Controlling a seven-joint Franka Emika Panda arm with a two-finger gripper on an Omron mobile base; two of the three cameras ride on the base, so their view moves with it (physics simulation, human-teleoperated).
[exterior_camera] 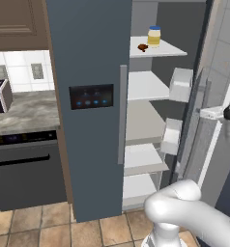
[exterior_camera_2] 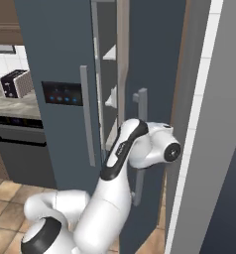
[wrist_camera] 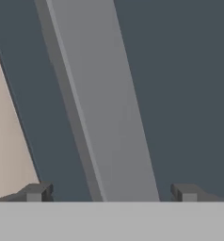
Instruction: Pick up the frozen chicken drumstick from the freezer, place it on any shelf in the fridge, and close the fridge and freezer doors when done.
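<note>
Against the plain slate-blue door [exterior_camera_2: 157, 74] we see our fingers [wrist_camera: 111, 193] spread wide, one dark tip on each side of that door's grey bar handle [wrist_camera: 104, 108], with nothing between them but the bar itself; whether the tips touch it we cannot tell. In the hand view the handle runs as a slanted pale band across the door face, and a beige strip shows past the door's edge on one side of it.

From the right base view this door stands swung out toward us, its handle [exterior_camera_2: 141, 144] just behind the arm's wrist, and a narrow gap is left between its inner edge and the panel door [exterior_camera_2: 55, 74]. The panel door, with its black blue-lit control panel [exterior_camera: 91, 96] and its own bar handle [exterior_camera: 122, 116], looks close to flush with the cabinet front.

From the left base view the compartment beside the panel door lies open, with pale grey shelves [exterior_camera: 146, 87] stacked down it and white bins [exterior_camera: 180, 84] on the open door's inner face. The frozen chicken drumstick [exterior_camera: 142, 47] sits on the top shelf, just beside the yellow blue-lidded jar [exterior_camera: 154, 36] and nearer the panel door than the jar. The shelves below look bare.

Beyond the panel door a counter [exterior_camera: 20, 113] carries a toaster [exterior_camera: 1, 95], above a dark oven front [exterior_camera: 25, 169].
</note>
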